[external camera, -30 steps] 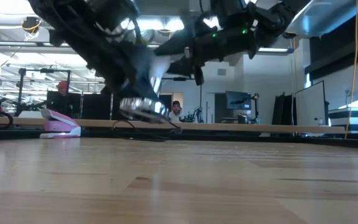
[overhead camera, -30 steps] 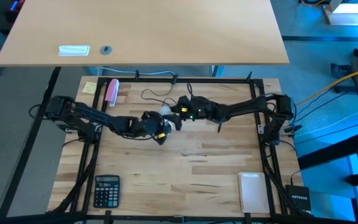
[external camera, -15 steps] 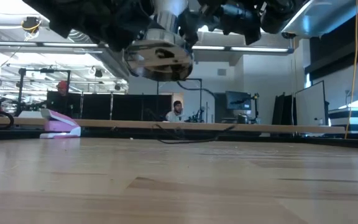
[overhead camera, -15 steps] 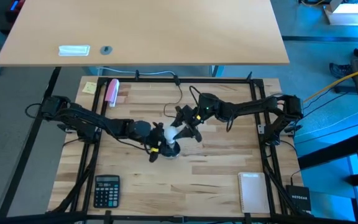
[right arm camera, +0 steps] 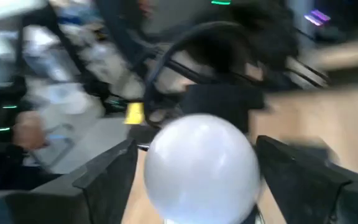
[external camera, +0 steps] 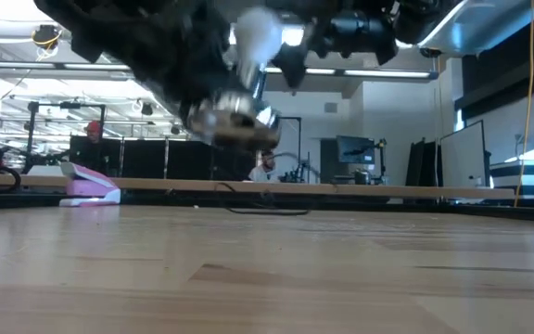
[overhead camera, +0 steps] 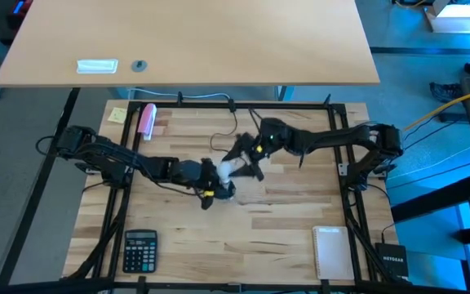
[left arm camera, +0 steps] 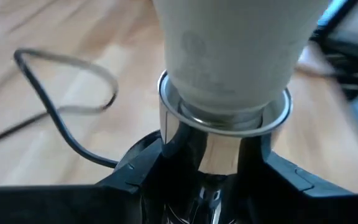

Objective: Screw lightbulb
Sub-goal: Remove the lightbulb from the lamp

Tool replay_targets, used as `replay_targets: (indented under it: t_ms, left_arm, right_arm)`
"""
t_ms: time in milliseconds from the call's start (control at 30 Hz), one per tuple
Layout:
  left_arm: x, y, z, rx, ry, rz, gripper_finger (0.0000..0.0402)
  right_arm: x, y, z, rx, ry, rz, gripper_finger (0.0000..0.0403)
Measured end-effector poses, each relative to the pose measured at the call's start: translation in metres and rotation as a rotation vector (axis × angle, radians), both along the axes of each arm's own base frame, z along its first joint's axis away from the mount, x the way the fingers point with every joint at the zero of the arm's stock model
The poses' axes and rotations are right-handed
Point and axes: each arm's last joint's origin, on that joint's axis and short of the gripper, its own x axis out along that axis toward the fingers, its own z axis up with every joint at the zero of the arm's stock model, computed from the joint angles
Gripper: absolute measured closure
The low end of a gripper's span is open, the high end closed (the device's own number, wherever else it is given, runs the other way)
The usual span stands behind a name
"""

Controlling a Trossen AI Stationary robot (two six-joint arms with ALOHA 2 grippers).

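Observation:
The white lightbulb [overhead camera: 228,168] sits with its base in the mouth of the round silver socket [left arm camera: 222,149], above the middle of the table. My left gripper [overhead camera: 210,181] is shut on the socket and holds it up in the air [external camera: 230,119], the lightbulb [external camera: 256,32] on its upper end. My right gripper [right arm camera: 196,148] comes at the lightbulb's dome [right arm camera: 201,168] from the right, open, one finger on each side of it and close to it. The socket's black cord [left arm camera: 61,118] trails down to the table. My left gripper pinches the socket's narrow silver neck [left arm camera: 219,165], just below its rim, between its two fingers. The fingers come from the table's left, slanting a little downward. The socket is lifted clear of the table and tilted, with the lightbulb sticking out of its upper end.
A pink-and-white object [overhead camera: 147,120] and a yellow note [overhead camera: 117,114] lie at the far left. A calculator [overhead camera: 140,249] lies at the near left, a white pad [overhead camera: 330,251] at the near right. Cord loops [overhead camera: 219,131] lie behind the grippers. People sit in the room beyond [external camera: 263,162].
My left gripper has lifted the socket well off the table and tipped it, so the lightbulb now stands at its upper end. My right gripper has risen, turned its wrist and come toward the table's near edge, staying at the lightbulb.

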Motion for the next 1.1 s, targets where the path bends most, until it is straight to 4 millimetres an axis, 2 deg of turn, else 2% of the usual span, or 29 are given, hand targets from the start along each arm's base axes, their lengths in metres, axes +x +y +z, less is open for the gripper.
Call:
replay_targets:
  t_ms: [167,267,367,467,600,700,833,1000,1100]
  left_arm:
    - [-0.005,0.01,-0.009,0.046,0.099,0.221,0.0233]
    - [-0.008,0.019,-0.012,0.069,0.118,0.381,0.0233]
    - [-0.011,0.027,-0.014,0.086,0.12,0.538,0.0233]
    - [-0.013,0.032,-0.015,0.078,0.126,0.615,0.0233]
    - [-0.015,0.034,-0.017,0.077,0.126,0.672,0.0233]
    - [-0.014,0.034,-0.016,0.078,0.12,0.68,0.0233]
    - [-0.015,0.034,-0.017,0.08,0.123,0.68,0.0233]
    - [-0.014,0.034,-0.016,0.081,0.122,0.679,0.0233]
    - [-0.015,0.034,-0.017,0.082,0.124,0.679,0.0233]
  right_arm:
    - [-0.02,-0.02,0.001,-0.014,0.194,-0.217,0.0057]
    - [-0.022,-0.024,-0.002,-0.032,0.257,-0.389,0.0056]
    - [-0.016,-0.02,-0.003,-0.006,0.216,-0.496,0.0055]
    - [-0.008,-0.012,-0.006,0.003,0.146,-0.546,0.0055]
    - [0.004,-0.009,-0.007,0.052,0.039,-0.669,0.0055]
    - [0.013,-0.011,-0.016,0.116,0.001,-0.733,0.0054]
    - [0.021,-0.013,-0.026,0.169,-0.016,-0.736,0.0054]
    - [0.033,-0.01,-0.028,0.164,-0.01,-0.714,0.0055]
    - [0.034,-0.01,-0.029,0.155,-0.006,-0.706,0.0068]
